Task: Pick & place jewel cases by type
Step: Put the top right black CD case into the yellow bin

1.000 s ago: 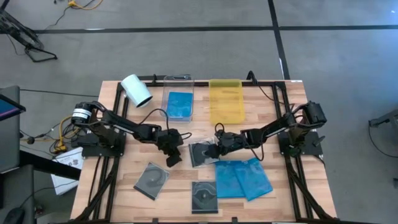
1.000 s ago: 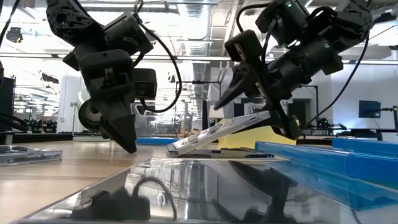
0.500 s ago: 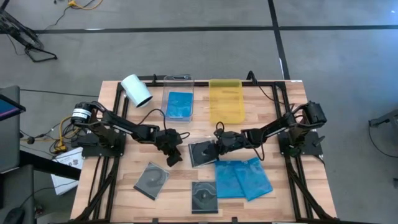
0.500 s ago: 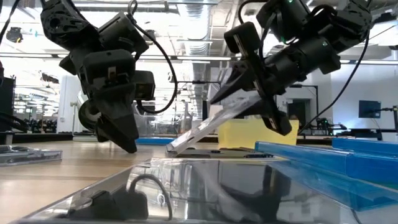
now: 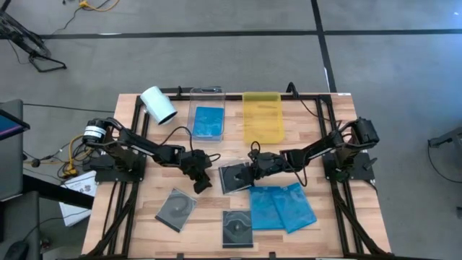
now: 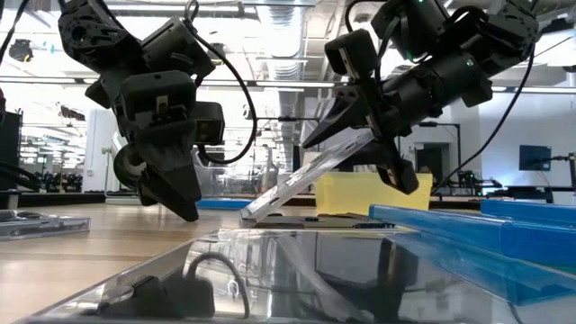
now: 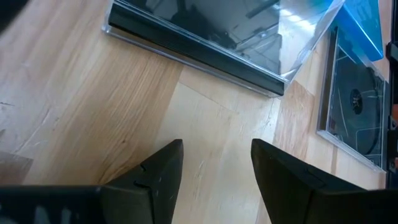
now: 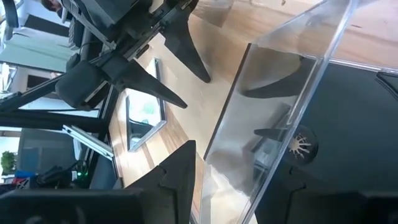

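Jewel case of dark grey plastic with a clear lid (image 5: pixel 234 178) lies mid-desk (image 5: pixel 155 188), only the lid raised at its right edge, between the right gripper's parted fingers. Left gripper (image 5: pixel 200 183) hovers left of it, fingers parted, holding nothing.

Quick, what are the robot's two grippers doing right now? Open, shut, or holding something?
Left gripper: open, holding nothing, just above the table.
Right gripper: part open, fingers parted around the jewel case's clear lid, propping up only the lid.
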Robot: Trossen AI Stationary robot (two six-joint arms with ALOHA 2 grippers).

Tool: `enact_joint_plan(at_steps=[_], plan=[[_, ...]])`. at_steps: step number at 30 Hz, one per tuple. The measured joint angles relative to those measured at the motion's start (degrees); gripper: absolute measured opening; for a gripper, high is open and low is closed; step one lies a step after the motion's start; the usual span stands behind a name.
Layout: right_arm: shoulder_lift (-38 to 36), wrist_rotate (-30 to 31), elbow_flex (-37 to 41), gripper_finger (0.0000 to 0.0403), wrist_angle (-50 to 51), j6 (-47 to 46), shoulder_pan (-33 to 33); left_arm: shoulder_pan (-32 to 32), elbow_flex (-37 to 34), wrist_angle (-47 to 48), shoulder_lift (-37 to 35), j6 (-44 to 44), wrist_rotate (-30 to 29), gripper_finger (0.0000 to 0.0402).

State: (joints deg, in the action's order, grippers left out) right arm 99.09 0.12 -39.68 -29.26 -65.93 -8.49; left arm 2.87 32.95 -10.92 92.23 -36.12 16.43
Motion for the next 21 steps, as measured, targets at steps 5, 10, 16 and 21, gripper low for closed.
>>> enact_joint_plan(at_steps=[5, 10, 16, 21], plan=[[0.0, 0.0, 0.0, 0.0120, -0.1, 1.0, 0.0, 0.0, 0.0, 0.0, 0.0, 0.0, -0.2, 0.0185], [0.0, 1.6, 0.0, 0.0117, -0.1, 2.1, -0.4, 0.0, 0.0, -0.1, 0.0, 0.1, -0.2, 0.0185], [0.0, 1.7, 0.0, 0.0106, -0.1, 3.3, -0.9, 0.0, 0.0, -0.1, -0.1, 0.2, -0.4, 0.0185], [0.0, 2.0, 0.0, 0.0099, -2.5, 6.4, -1.7, 0.0, 0.1, -0.2, -0.1, 0.3, -1.3, 0.0185]])
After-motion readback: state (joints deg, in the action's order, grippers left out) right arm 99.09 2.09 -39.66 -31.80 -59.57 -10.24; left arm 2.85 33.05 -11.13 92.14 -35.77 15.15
